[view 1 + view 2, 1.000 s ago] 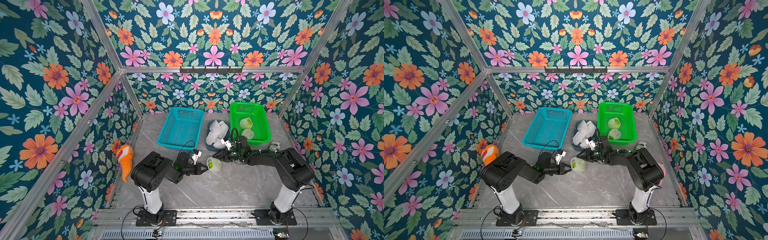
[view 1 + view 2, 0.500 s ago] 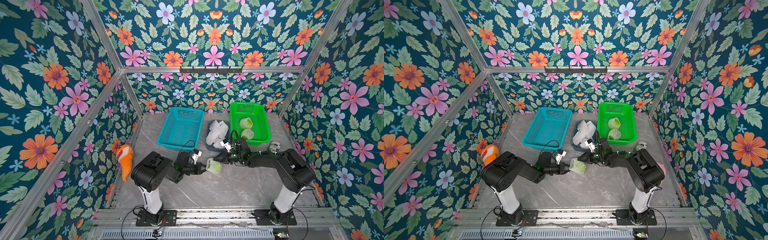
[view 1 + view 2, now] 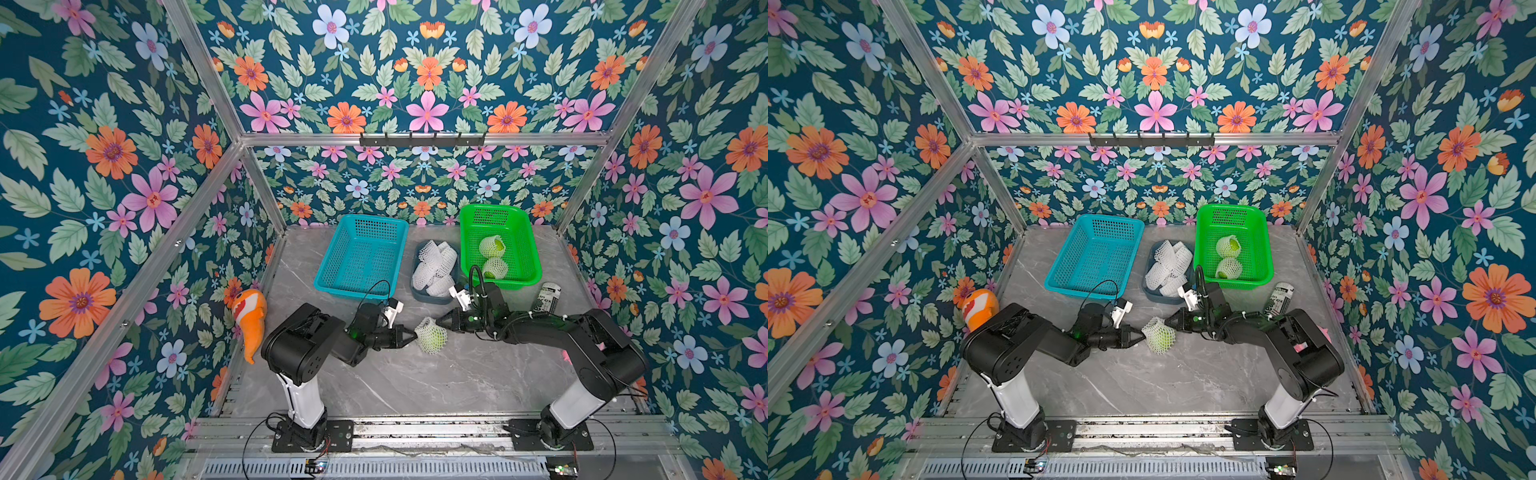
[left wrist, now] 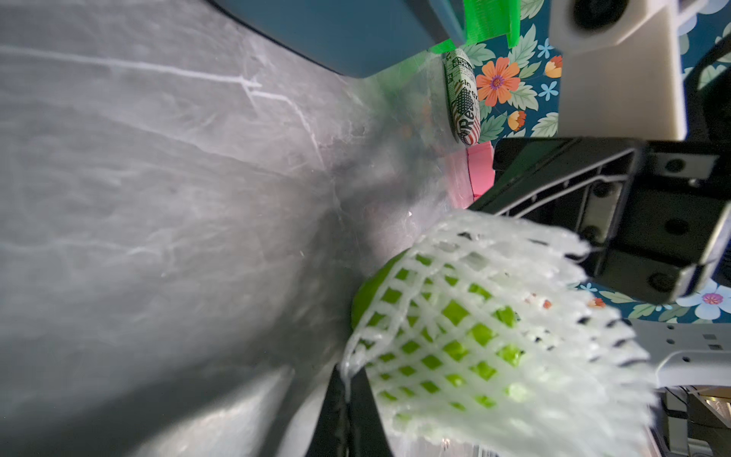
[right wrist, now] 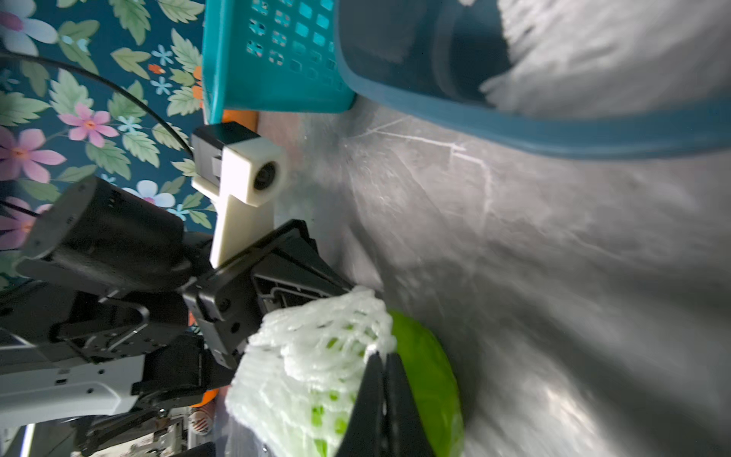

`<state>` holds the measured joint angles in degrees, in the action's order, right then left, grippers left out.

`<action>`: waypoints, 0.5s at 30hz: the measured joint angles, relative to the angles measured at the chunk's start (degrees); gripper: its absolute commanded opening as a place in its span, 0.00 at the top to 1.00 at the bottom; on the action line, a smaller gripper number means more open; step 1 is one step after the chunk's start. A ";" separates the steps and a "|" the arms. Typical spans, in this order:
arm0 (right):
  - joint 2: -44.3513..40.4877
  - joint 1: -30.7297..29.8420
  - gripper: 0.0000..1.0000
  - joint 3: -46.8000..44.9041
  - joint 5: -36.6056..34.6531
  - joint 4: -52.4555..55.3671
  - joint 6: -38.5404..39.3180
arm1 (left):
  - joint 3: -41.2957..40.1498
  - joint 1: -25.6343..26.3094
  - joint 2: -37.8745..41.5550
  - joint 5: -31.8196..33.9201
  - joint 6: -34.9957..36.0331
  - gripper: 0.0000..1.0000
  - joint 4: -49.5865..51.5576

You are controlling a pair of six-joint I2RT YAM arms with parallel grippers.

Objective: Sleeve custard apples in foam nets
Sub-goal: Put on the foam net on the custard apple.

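From above we overlook the grey marble desk (image 3: 415, 386); our close wrist views face each other across the white foam net (image 4: 514, 356).

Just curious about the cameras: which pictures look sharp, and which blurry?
Both top views: sharp, evenly lit, the foam net crisp. Left wrist view: the net's edge smeared, marble table soft. Right wrist view: tray blurred, glare on the table.
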<state>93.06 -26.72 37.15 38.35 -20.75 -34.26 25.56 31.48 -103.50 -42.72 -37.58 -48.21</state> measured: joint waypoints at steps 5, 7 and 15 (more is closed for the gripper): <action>-3.13 -0.55 1.00 -3.76 -4.68 -0.11 0.74 | 0.07 1.09 0.42 1.46 0.42 1.00 0.39; -4.20 -0.76 1.00 -5.38 -6.19 -0.39 1.09 | -0.04 1.68 0.68 2.32 0.52 1.00 0.63; -5.95 -3.82 1.00 -8.94 -12.59 -1.75 2.05 | -0.98 3.23 2.40 5.03 1.36 1.00 2.01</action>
<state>87.11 -30.55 28.21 25.76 -22.50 -32.21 24.58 34.72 -101.10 -37.69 -36.23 -46.19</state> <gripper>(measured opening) 0.052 0.049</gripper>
